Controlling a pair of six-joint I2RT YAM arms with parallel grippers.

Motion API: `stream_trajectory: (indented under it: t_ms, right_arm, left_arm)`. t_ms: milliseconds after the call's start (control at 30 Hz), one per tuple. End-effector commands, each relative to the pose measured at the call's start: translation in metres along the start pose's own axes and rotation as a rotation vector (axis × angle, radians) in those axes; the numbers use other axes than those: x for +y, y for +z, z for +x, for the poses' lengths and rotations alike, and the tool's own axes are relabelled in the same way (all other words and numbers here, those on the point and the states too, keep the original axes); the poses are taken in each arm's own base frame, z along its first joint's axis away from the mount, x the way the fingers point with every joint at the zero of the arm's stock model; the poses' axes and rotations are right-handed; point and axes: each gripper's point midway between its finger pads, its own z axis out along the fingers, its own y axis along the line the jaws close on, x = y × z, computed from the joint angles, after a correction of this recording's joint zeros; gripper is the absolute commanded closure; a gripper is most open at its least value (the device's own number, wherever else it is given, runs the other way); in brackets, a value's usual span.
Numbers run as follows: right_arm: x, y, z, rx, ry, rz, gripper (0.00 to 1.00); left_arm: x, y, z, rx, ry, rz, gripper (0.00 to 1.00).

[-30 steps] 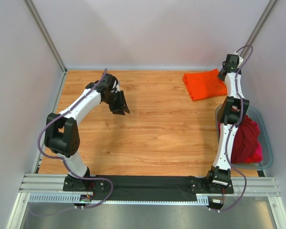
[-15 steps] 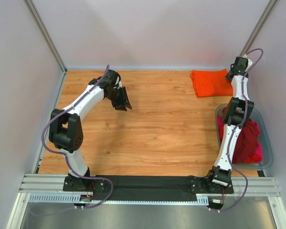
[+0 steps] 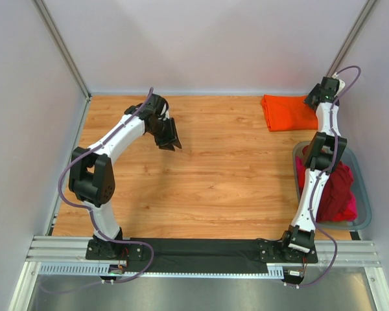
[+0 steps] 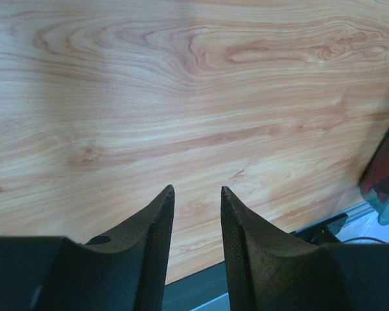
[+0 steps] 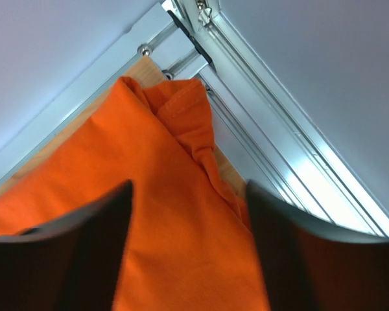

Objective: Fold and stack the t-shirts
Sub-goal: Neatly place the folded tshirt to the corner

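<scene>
Nearest you, by the desk's point(image 3: 233, 175) right edge toward its near right corner, a grey-blue tub point(image 3: 367, 202) holds the unfolded t-shirts. A dark red one point(image 3: 337, 188) is heaped in loose, crumpled folds and rises above the rim. A magenta-pink one point(image 3: 353, 210) shows beneath it at the tub's right side, and again as a sliver at the left wall. Your right arm point(image 3: 309, 194) rises in front of this heap and hides part of it.

Further in, your left arm point(image 3: 120, 136) bends over the left half of the desk, toward the far edge. The left jaws hang above bare wood and point down. In the wrist view the two dark fingers point(image 4: 152, 240) stand apart with a narrow gap. They are released, with nothing between them.

Farthest from you, in the far right corner, lies the bright orange t-shirt point(image 3: 286, 112). It is folded into a flat, roughly rectangular pad, with its long sides running along the far edge. Close up the cloth point(image 5: 149, 194) looks smooth across the middle. At the corner a stitched hem is bunched into a small ridge against the metal frame. The right jaws sit over the pad's right end. They are spread wide and released, gripping none of the cloth. You cannot tell whether their tips touch the fabric.
</scene>
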Motion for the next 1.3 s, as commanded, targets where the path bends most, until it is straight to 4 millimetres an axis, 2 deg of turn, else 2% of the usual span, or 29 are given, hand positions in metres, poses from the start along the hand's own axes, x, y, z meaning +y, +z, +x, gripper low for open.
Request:
stream_trajectory:
  t_ms: [0,33,67,100,167,200,233,267,300,333,367,400,433,467,533,567,600,633,667,700,767,800,833,900,933,1067,1100,1200,1267]
  right_arm:
    - [0.019,-0.057,-0.074,-0.144,0.030,-0.033,0.22]
    - [0.016,-0.068,-0.073,-0.129,0.031,-0.003,0.17]
    - [0.016,-0.080,-0.078,-0.132,0.042,0.012,0.09]
    - [0.020,-0.109,-0.097,-0.163,0.049,0.015,0.02]
    - [0.019,-0.129,-0.090,-0.135,0.049,0.038,0.00]
    - [0.022,-0.160,-0.100,-0.146,0.055,0.033,0.00]
    - [0.023,-0.169,-0.087,-0.105,0.046,0.038,0.00]
    - [0.023,-0.182,-0.082,-0.084,0.051,0.043,0.00]
    - [0.028,-0.213,-0.079,-0.058,0.041,0.037,0.00]
    - [0.024,-0.223,-0.063,-0.013,0.041,0.065,0.00]
    - [0.024,-0.251,-0.066,-0.016,0.068,0.064,0.00]
    - [0.029,-0.264,-0.044,0.071,0.077,0.023,0.00]
    - [0.037,-0.278,-0.031,0.109,0.115,-0.007,0.00]
    - [0.032,-0.298,-0.011,0.153,0.125,-0.012,0.00]
    - [0.047,-0.326,0.015,0.216,0.130,-0.082,0.00]
    - [0.051,-0.336,0.027,0.243,0.119,-0.109,0.00]
    - [0.059,-0.361,0.042,0.263,0.099,-0.160,0.00]
    - [0.064,-0.372,0.052,0.280,0.087,-0.190,0.00]
    - [0.068,-0.393,0.053,0.261,0.077,-0.232,0.00]
    - [0.077,-0.405,0.080,0.326,0.033,-0.275,0.00]
    - [0.082,-0.431,0.098,0.355,-0.002,-0.319,0.00]
    - [0.084,-0.443,0.124,0.433,-0.042,-0.342,0.00]
    - [0.084,-0.451,0.134,0.460,-0.059,-0.351,0.00]
    - [0.087,-0.479,0.153,0.515,-0.098,-0.423,0.00]
    - [0.084,-0.485,0.166,0.544,-0.114,-0.442,0.00]
    - [0.077,-0.535,0.167,0.536,-0.083,-0.581,0.00]
    - [0.073,-0.540,0.166,0.523,-0.081,-0.588,0.00]
    - [0.063,-0.560,0.159,0.479,-0.073,-0.627,0.00]
    - [0.061,-0.571,0.156,0.456,-0.069,-0.665,0.00]
  left_arm:
    - [-0.020,-0.030,-0.025,-0.123,0.100,0.035,0.58]
    - [-0.028,-0.039,-0.036,-0.156,0.138,0.042,0.58]
    - [-0.029,-0.038,-0.042,-0.161,0.149,0.032,0.58]
    - [-0.033,-0.041,-0.047,-0.170,0.158,0.036,0.58]
    - [-0.049,-0.056,-0.061,-0.227,0.190,0.076,0.57]
    - [-0.056,-0.060,-0.068,-0.259,0.204,0.100,0.57]
    - [-0.062,-0.068,-0.073,-0.285,0.219,0.116,0.57]
    - [-0.068,-0.075,-0.074,-0.302,0.243,0.139,0.55]
    - [-0.074,-0.080,-0.077,-0.321,0.260,0.161,0.55]
    - [-0.080,-0.088,-0.078,-0.337,0.274,0.180,0.54]
    - [-0.083,-0.093,-0.076,-0.339,0.291,0.196,0.53]
    - [-0.085,-0.096,-0.074,-0.344,0.300,0.210,0.52]
    - [-0.082,-0.094,-0.071,-0.342,0.304,0.213,0.49]
    - [-0.085,-0.103,-0.068,-0.358,0.310,0.228,0.41]
    - [-0.081,-0.105,-0.059,-0.345,0.302,0.229,0.34]
    - [-0.084,-0.117,-0.052,-0.352,0.301,0.249,0.23]
    - [-0.087,-0.121,-0.048,-0.355,0.273,0.272,0.15]
    - [-0.081,-0.115,-0.038,-0.333,0.254,0.275,0.01]
    - [-0.088,-0.132,-0.029,-0.354,0.260,0.326,0.00]
    - [-0.091,-0.137,-0.026,-0.370,0.257,0.353,0.01]
    - [-0.087,-0.150,-0.012,-0.387,0.248,0.360,0.00]
    - [-0.079,-0.150,-0.006,-0.378,0.241,0.338,0.01]
    - [-0.076,-0.162,0.000,-0.396,0.245,0.324,0.01]
    - [-0.061,-0.168,0.008,-0.404,0.243,0.262,0.01]
    - [-0.057,-0.177,0.016,-0.427,0.273,0.262,0.01]
    - [-0.047,-0.193,0.044,-0.410,0.296,0.264,0.01]
    - [-0.048,-0.200,0.051,-0.416,0.301,0.285,0.01]
    - [-0.049,-0.206,0.066,-0.403,0.272,0.328,0.00]
    - [-0.055,-0.223,0.073,-0.450,0.283,0.386,0.01]
